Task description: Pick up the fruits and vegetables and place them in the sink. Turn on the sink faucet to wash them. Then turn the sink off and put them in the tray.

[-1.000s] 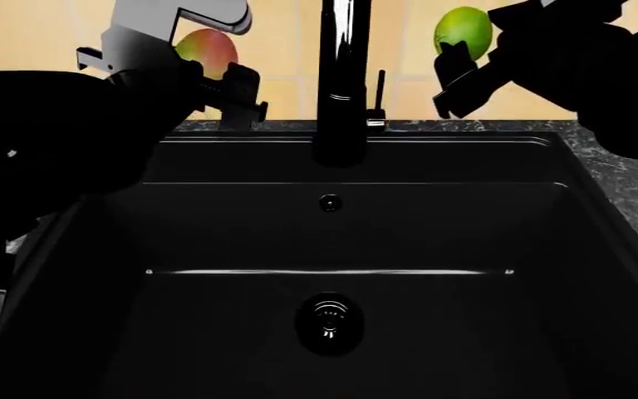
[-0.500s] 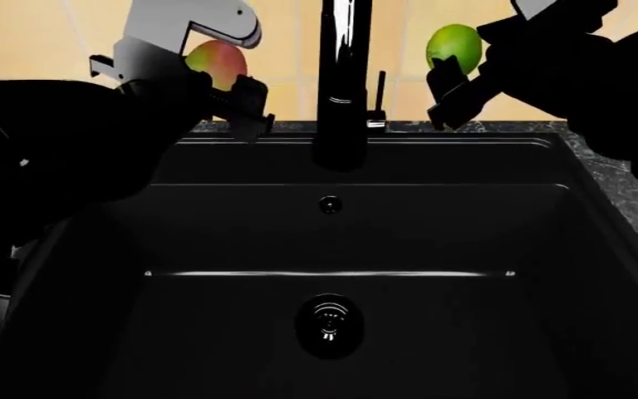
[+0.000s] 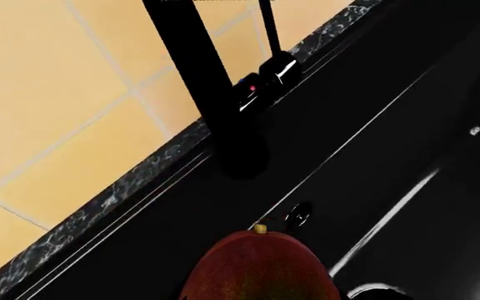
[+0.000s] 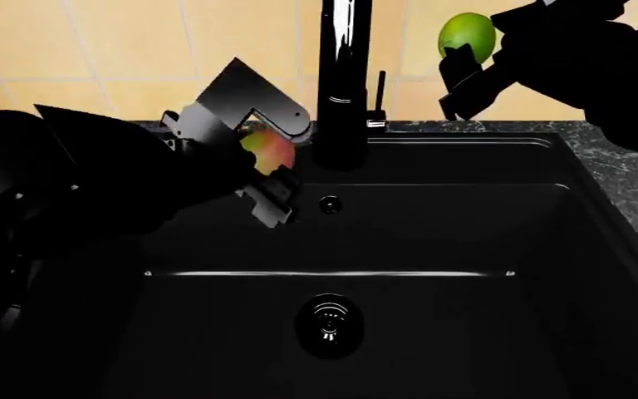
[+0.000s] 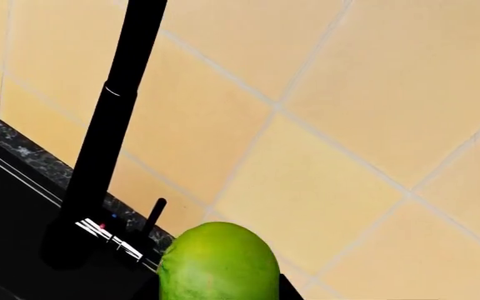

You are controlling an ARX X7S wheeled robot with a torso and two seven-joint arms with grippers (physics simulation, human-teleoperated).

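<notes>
The black sink (image 4: 585, 349) fills the head view, its drain (image 4: 329, 322) at the bottom middle. The glossy black faucet (image 4: 342, 75) rises at the basin's back edge, with its thin side lever (image 4: 379, 90) upright. My left gripper (image 4: 269, 158) is shut on the red-blushed apple (image 4: 268, 147) and holds it over the basin's back left, just left of the faucet. The apple (image 3: 261, 269) fills the near edge of the left wrist view. My right gripper (image 4: 460, 71) is shut on the green lime (image 4: 465, 32), high above the counter to the faucet's right. The lime (image 5: 218, 262) shows near the tiled wall. The tray is out of view.
A speckled dark countertop (image 4: 630, 187) borders the sink at the right and back. A beige tiled wall (image 4: 109, 41) stands behind the faucet. The overflow hole (image 4: 329, 203) sits in the basin's back wall. My dark left arm (image 4: 64, 191) covers the basin's left side.
My left gripper has come down and to the right with the apple, from up by the wall to over the basin beside the faucet. The right gripper with the lime barely moved.
</notes>
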